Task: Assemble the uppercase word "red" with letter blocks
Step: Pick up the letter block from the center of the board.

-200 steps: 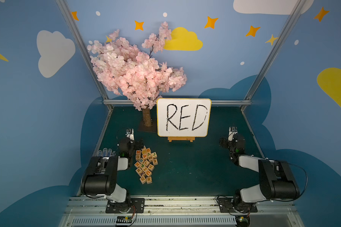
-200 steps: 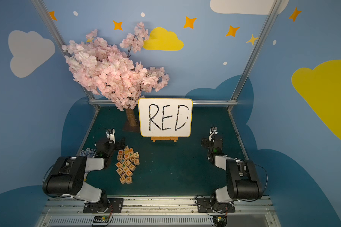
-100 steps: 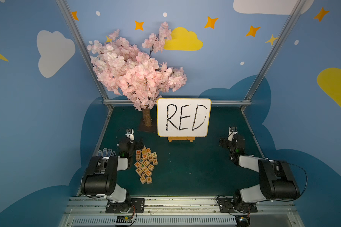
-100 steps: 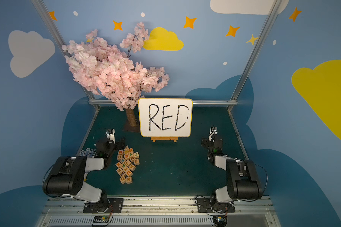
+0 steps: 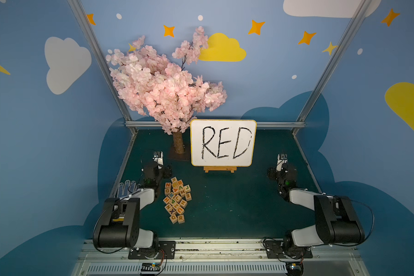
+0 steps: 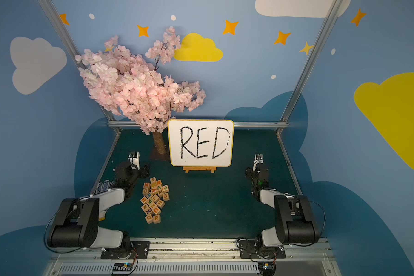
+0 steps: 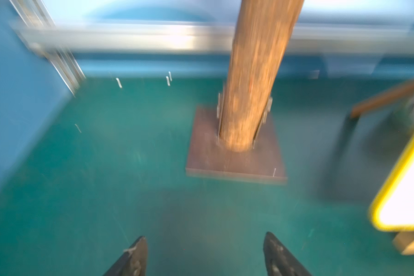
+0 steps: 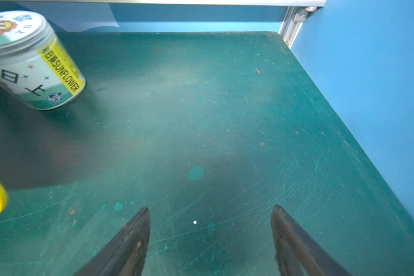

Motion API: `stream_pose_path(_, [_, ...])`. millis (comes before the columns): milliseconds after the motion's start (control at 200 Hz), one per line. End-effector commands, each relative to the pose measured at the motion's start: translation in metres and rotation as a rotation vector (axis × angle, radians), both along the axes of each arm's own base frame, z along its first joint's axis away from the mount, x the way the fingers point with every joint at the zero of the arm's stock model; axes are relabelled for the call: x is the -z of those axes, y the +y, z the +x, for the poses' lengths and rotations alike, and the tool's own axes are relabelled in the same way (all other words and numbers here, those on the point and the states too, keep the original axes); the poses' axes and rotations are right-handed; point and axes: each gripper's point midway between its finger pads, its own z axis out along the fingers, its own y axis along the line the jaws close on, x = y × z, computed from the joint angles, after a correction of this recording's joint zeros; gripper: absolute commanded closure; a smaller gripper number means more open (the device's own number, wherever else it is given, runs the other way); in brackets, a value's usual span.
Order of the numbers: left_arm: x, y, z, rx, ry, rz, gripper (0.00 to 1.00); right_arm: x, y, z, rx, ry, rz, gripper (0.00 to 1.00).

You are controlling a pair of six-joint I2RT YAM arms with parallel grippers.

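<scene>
Plainly, the letter blocks (image 5: 177, 200) lie in one tight heap on the green worktop (image 5: 237, 203), left of its middle, cubes touching; no row is spelled yet. The R block (image 5: 181, 218) sits at the near end, a D block on the left edge by an N, an E block (image 5: 188, 196) on the flank toward the middle. Fingers pushed down around any of them could shove neighbours or tip the cube onto another letter. The left tool (image 7: 204, 239), released and empty, faces the tree trunk (image 7: 251, 83) beyond the heap; a careless swing could clip it. The right tool (image 8: 210, 210), likewise spread and empty, hangs well apart.
</scene>
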Motion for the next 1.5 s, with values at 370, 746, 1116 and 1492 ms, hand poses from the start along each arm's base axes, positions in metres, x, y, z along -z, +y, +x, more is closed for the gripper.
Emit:
stream_pose_path(370, [-0.113,-0.034,-0.07,-0.001,0.004,-0.128,0.28,-0.078,0.021,-0.005,-0.051,0.056,0.021,0.29])
stream_pose_path(746, [-0.073,-0.033,-0.145,-0.028,0.262,-0.25,0.21,-0.098,0.187,-0.093,-0.567,0.249,0.081,0.33])
stream_pose_path(1116, [-0.029,-0.054,-0.18,-0.06,0.462,-0.612,0.2,-0.071,0.342,-0.224,-1.272,0.351,0.021,0.34])
stream_pose_path(1492, [-0.024,-0.057,-0.193,-0.105,0.475,-0.819,0.18,-0.023,0.417,-0.269,-1.505,0.47,-0.078,0.44])
